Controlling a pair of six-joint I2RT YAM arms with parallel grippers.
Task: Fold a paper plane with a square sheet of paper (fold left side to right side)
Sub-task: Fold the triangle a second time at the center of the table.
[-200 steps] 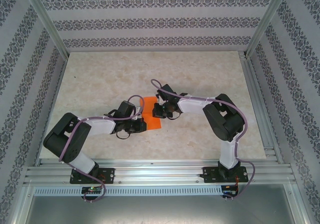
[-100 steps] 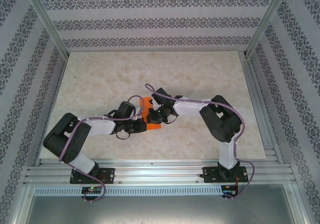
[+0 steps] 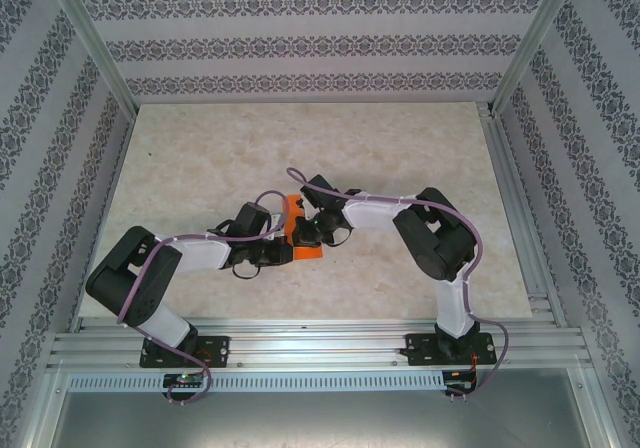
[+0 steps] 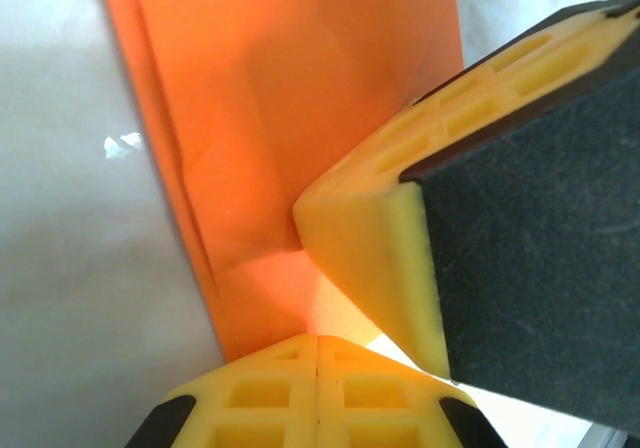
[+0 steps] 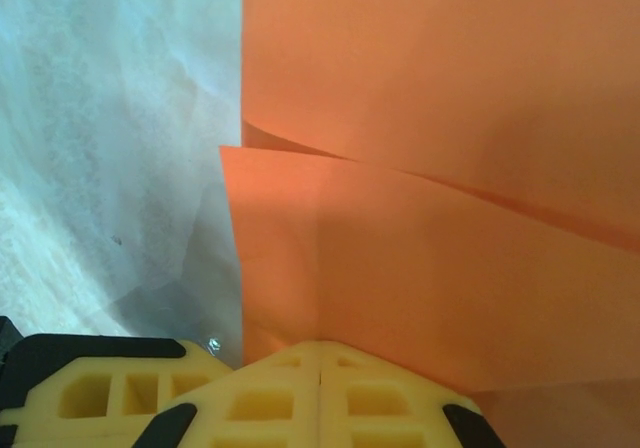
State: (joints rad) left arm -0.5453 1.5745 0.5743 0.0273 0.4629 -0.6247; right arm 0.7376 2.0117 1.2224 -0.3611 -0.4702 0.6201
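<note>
The square sheet of paper point(image 3: 296, 208) is bright orange and lies partly folded on the table between my two grippers. In the left wrist view the paper point(image 4: 270, 118) shows a long crease along its left edge. My left gripper point(image 4: 318, 340) is shut, its tips resting at the sheet's near edge. My right gripper point(image 5: 320, 346) is shut too, with its tips pressed on an upper orange flap point(image 5: 420, 268) that overlaps the layer beneath. From the left wrist I see the right gripper's yellow finger point(image 4: 380, 248) bearing down on the sheet. Whether either jaw pinches paper is hidden.
The pale marble-patterned tabletop point(image 3: 400, 148) stretches around the paper. Patterned walls and metal frame posts point(image 3: 95, 43) enclose the workspace. Both arms bend inward toward the table's middle, and the left gripper's fingers point(image 5: 100, 388) sit close beside the right one.
My right gripper has moved left over the paper toward the left gripper, and the visible orange area has narrowed. The left arm has stayed put.
</note>
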